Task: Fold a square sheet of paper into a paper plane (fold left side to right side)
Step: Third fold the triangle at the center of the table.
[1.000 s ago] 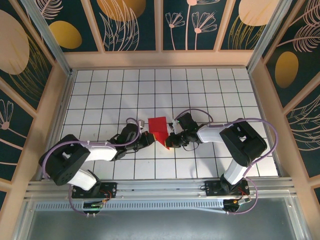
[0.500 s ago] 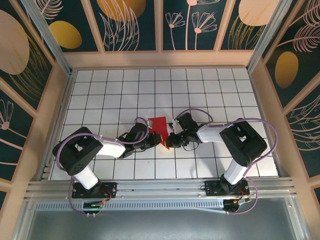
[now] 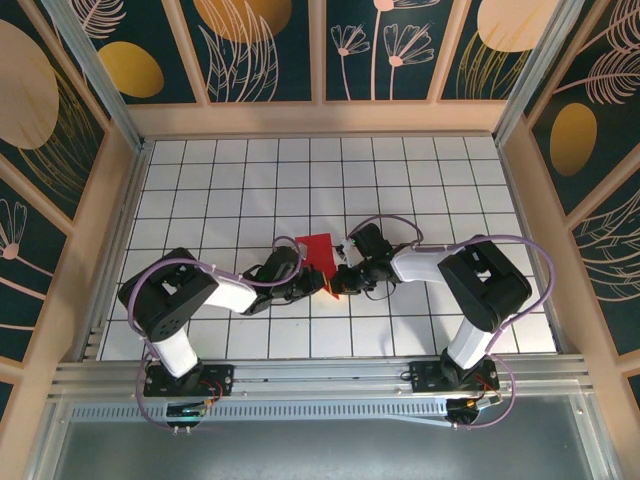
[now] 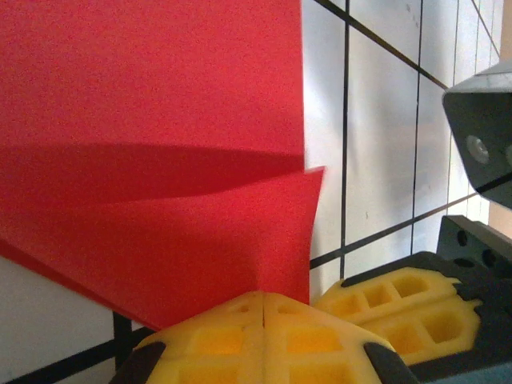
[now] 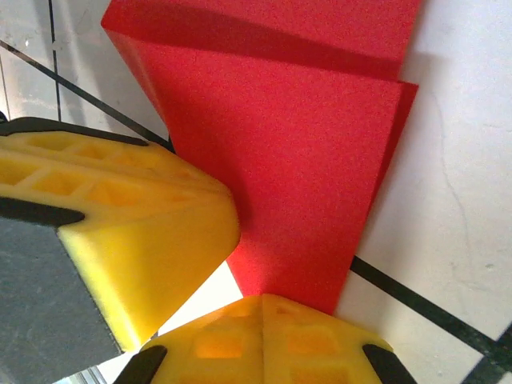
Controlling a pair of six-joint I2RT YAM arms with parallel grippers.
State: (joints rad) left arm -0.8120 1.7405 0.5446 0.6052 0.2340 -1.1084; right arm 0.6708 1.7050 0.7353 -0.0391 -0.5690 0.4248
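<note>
The square sheet of paper [image 3: 318, 247] is bright red, partly folded, and lies mid-table with a flap lifted at its near end. In the left wrist view the paper [image 4: 160, 120] shows a raised flap running down to my left gripper [image 4: 264, 298], which is shut and presses on the paper. In the right wrist view the paper [image 5: 296, 160] narrows down into my right gripper [image 5: 262, 300], which is shut on it. From above, the left gripper [image 3: 317, 283] and right gripper [image 3: 336, 282] meet almost touching at the paper's near corner. The paper plane shape is not formed.
The white grid table [image 3: 420, 180] is ringed by wooden walls with patterned panels. The right gripper's yellow fingers [image 4: 400, 296] crowd the left wrist view; the left gripper's fingers [image 5: 120, 216] crowd the right wrist view. A metal rail runs along the near edge.
My left arm has shifted a little right and down, bringing its gripper closer to the right gripper. The right arm has hardly moved.
</note>
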